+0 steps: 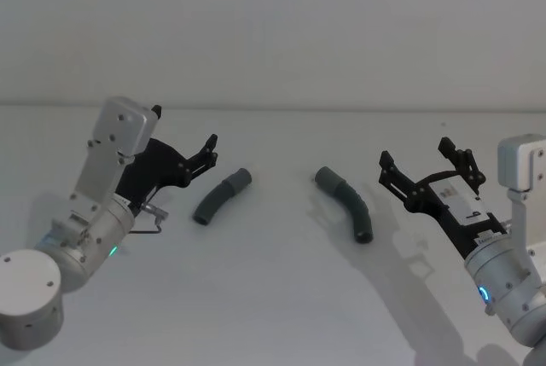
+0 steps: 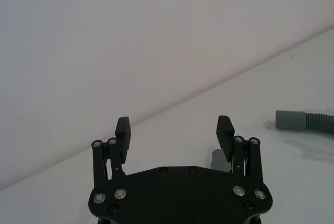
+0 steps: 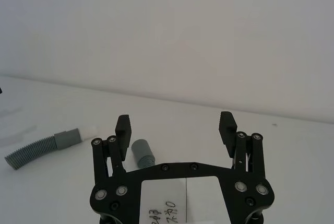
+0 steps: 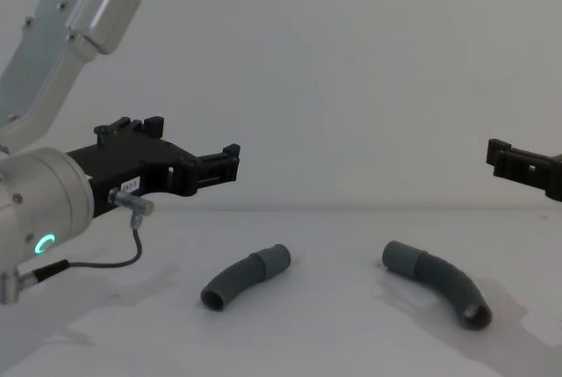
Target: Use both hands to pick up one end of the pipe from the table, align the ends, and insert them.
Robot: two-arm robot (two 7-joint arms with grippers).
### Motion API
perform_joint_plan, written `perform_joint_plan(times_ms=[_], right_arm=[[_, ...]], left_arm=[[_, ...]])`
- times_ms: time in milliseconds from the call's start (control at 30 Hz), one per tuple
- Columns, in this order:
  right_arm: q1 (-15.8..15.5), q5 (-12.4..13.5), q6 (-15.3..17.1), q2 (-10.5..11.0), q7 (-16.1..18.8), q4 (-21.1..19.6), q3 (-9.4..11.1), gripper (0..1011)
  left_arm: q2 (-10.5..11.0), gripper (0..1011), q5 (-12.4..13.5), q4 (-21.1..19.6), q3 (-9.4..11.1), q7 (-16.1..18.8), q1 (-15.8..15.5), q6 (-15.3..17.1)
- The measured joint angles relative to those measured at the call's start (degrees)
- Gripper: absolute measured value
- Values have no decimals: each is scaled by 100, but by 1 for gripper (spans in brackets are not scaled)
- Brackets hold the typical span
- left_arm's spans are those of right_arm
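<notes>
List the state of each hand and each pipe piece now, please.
Left hand: open, empty, raised above the table.
Right hand: open, empty, raised.
Left pipe piece: lying on the table, ungripped.
Right pipe piece: lying on the table, ungripped, apart from the left one.

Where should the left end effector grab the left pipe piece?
Grip the left pipe at its curved middle, from above, straddling its width. It lies flat on the table, cuff pointing toward the right pipe, so a mid-body hold likely leaves that cuff free for insertion.

Right pincer (image 4: 516,164) partly past chest-view edge
</notes>
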Motion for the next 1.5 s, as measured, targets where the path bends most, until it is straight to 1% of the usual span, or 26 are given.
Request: perform_joint_plan(times_ms=[167, 333, 467, 500, 567, 600, 667, 800, 1133, 1500], right_arm=[[0, 0, 0, 0, 0, 0, 0, 1001], [0, 0, 0, 0, 0, 0, 0, 1001], [1, 0, 0, 0, 0, 0, 0, 1001], [0, 0, 0, 0, 0, 0, 0, 1001], [0, 0, 0, 0, 0, 0, 0, 1001], [1, 0, 0, 0, 0, 0, 0, 1001], [0, 0, 0, 0, 0, 0, 0, 1001], [0, 0, 0, 0, 0, 0, 0, 1001], [0, 0, 0, 0, 0, 0, 0, 1001], [0, 0, 0, 0, 0, 0, 0, 1001]], left_arm=[[83, 1001, -120, -7, -29, -221, -78, 183], [221, 1001, -275, -10, -46, -590, -242, 572], [286, 1001, -339, 25, -45, -767, -350, 812], [303, 1001, -351, 41, -40, -812, -387, 870], [347, 1001, -390, 107, -13, -986, -505, 1095], [347, 1001, -390, 107, -13, -986, -505, 1095], [377, 1001, -408, 197, 28, -1134, -629, 1278], [397, 1001, -412, 320, 94, -1308, -787, 1474], [371, 1001, -372, 595, 268, -1640, -1084, 1814], [307, 1001, -271, 749, 401, -1820, -1244, 2039]])
